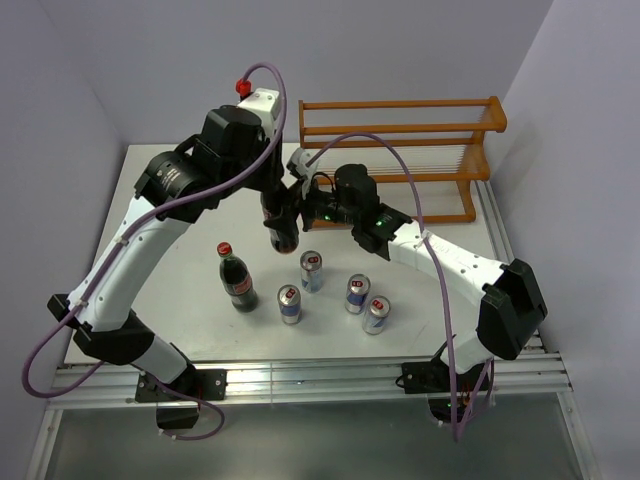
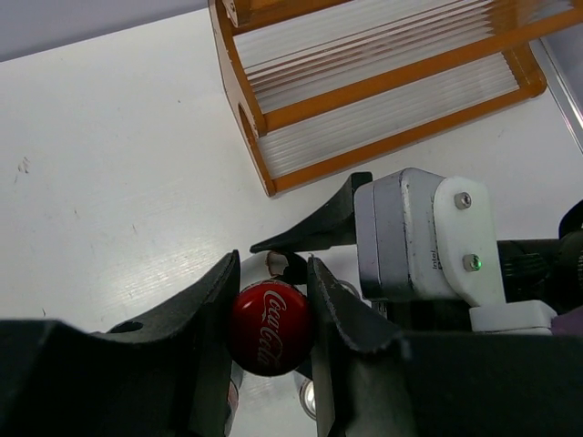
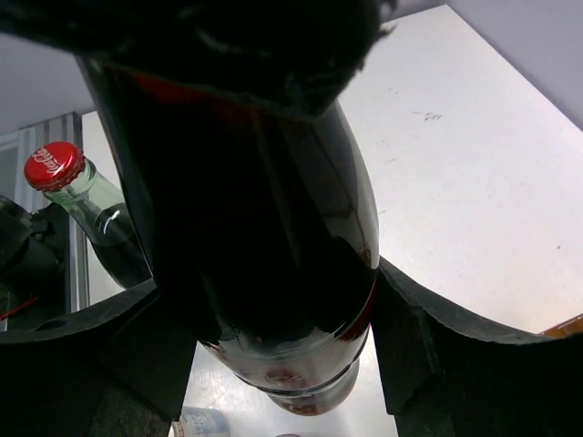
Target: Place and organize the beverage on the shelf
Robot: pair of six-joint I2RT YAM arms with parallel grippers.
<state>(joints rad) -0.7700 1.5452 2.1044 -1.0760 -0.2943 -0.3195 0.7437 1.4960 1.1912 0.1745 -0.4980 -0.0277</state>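
One cola bottle (image 1: 284,236) hangs above the table between both grippers. My left gripper (image 1: 274,169) is shut on its red cap (image 2: 271,328) from above. My right gripper (image 1: 300,198) closes on the bottle's dark body (image 3: 273,237) from the side, with one finger (image 3: 428,355) pressed against each side. The second cola bottle (image 1: 238,280) stands upright on the table and shows in the right wrist view (image 3: 100,223). Four blue-and-silver cans (image 1: 311,270) (image 1: 289,304) (image 1: 357,293) (image 1: 377,314) stand near the front. The orange-brown shelf (image 1: 400,128) stands empty at the back right and shows in the left wrist view (image 2: 383,100).
The white table (image 1: 180,300) ends at a metal rail (image 1: 330,372) in front. Grey walls close in the back and both sides. The right arm's cable loops over the shelf's front. The right wrist camera housing (image 2: 428,237) sits close beside my left gripper.
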